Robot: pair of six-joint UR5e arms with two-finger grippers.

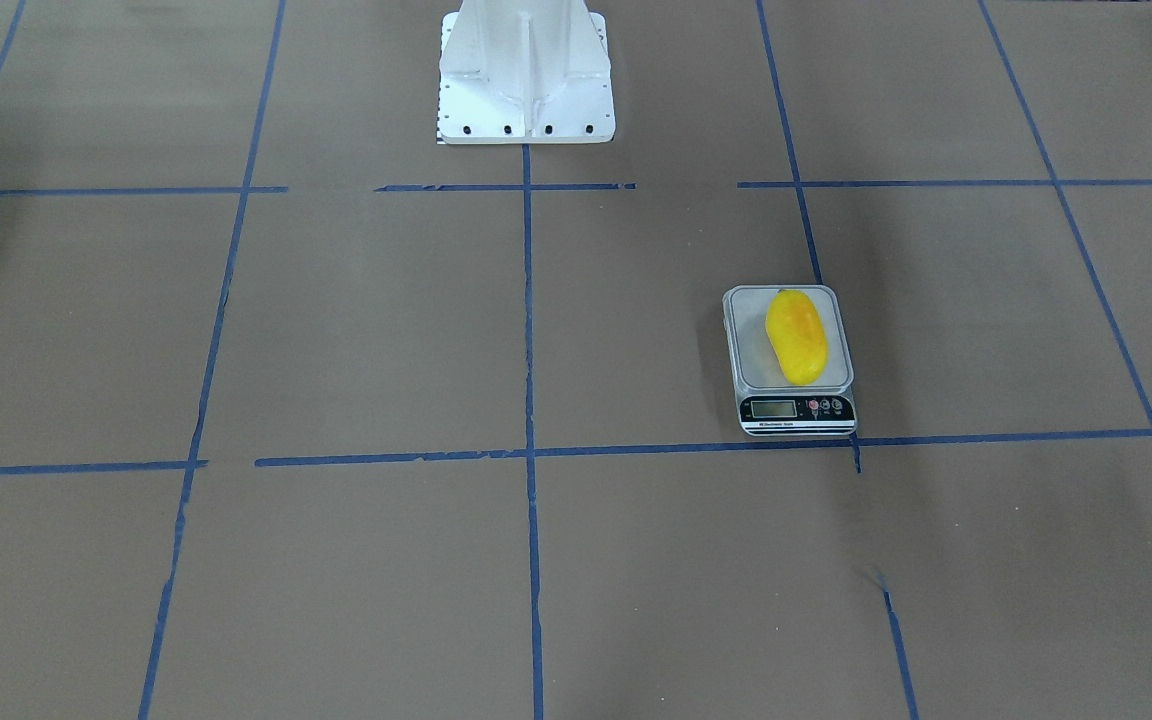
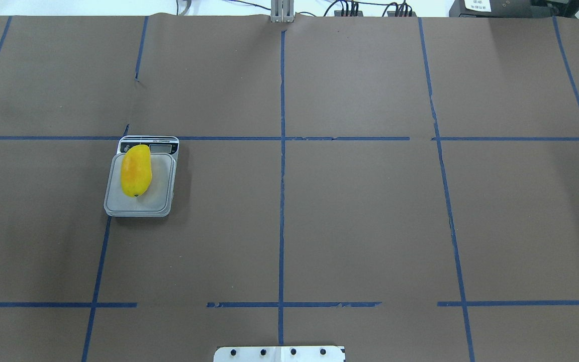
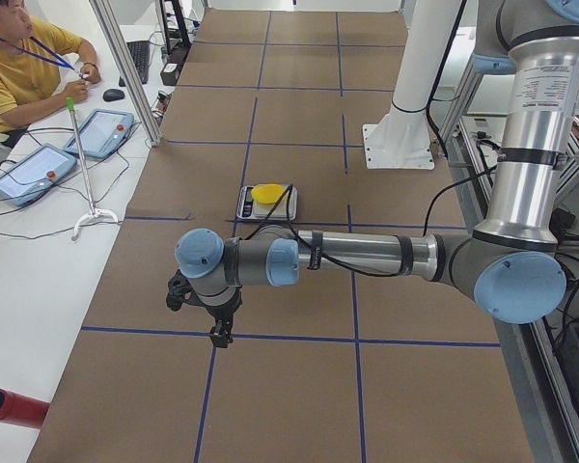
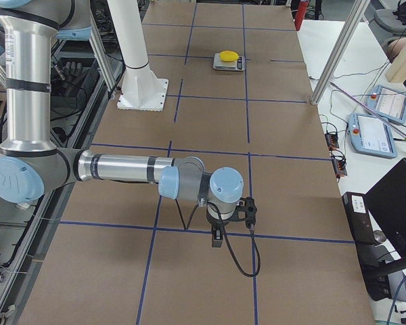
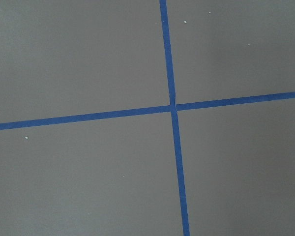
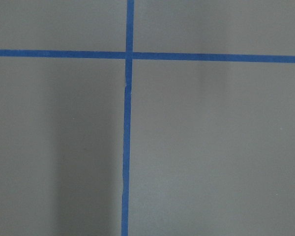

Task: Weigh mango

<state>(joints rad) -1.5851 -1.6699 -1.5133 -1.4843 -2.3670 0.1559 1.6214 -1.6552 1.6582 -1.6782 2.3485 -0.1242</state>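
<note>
The yellow-orange mango (image 1: 796, 337) lies lengthwise on the platform of a small kitchen scale (image 1: 751, 365), apart from both grippers. It also shows in the overhead view (image 2: 136, 171) on the scale (image 2: 159, 193), on my left half of the table. My left gripper (image 3: 218, 338) shows only in the exterior left view, hanging over the brown table, well short of the scale (image 3: 246, 205) and mango (image 3: 267, 193). My right gripper (image 4: 217, 240) shows only in the exterior right view, far from the mango (image 4: 228, 55). I cannot tell whether either gripper is open or shut. Both wrist views show only table and blue tape.
The white robot pedestal (image 1: 526, 70) stands at the table's robot-side edge. Blue tape lines (image 2: 282, 151) grid the brown table. An operator (image 3: 19, 68) sits beside teach pendants (image 3: 101, 132) past the table's far side. A red tube (image 3: 10, 407) lies near that edge.
</note>
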